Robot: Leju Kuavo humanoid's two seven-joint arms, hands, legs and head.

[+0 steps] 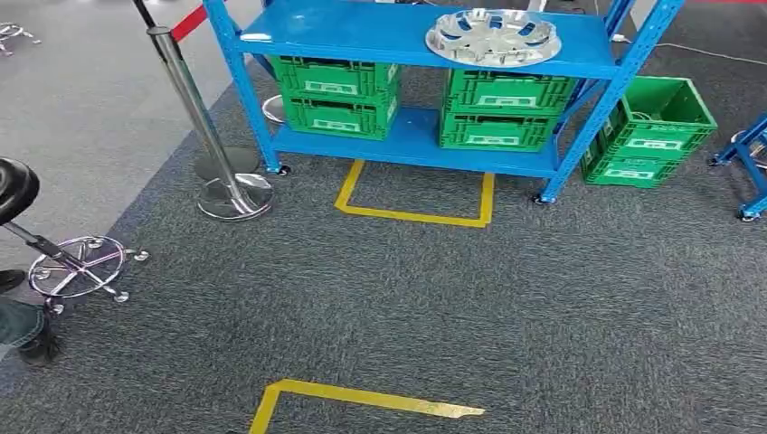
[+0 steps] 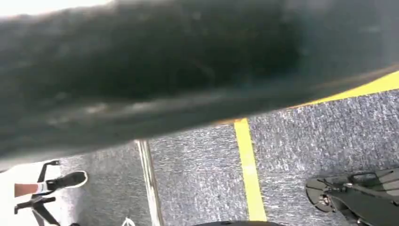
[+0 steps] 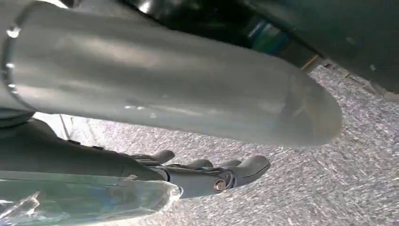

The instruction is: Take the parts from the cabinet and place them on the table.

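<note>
Grey carpet [image 1: 506,307] with yellow tape [image 1: 418,215] lies before a blue shelf rack [image 1: 407,41] at twelve o'clock. A round silver hubcap [image 1: 493,37] lies flat on its top shelf at one o'clock. The right hand [image 3: 207,174] holds nothing, fingers loosely extended; the left hand's state I cannot tell.

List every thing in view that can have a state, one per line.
Silver wheel cover: lying flat on the rack's top shelf, untouched.
Green crates on the lower shelf: stacked in twos.
Green crate beside the rack: upright, open.
Right hand: hanging, holding nothing, fingers loosely straight.

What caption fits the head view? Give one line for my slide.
Blue cabinet holding a silver part above green crates, seen across grey carpet.
</note>
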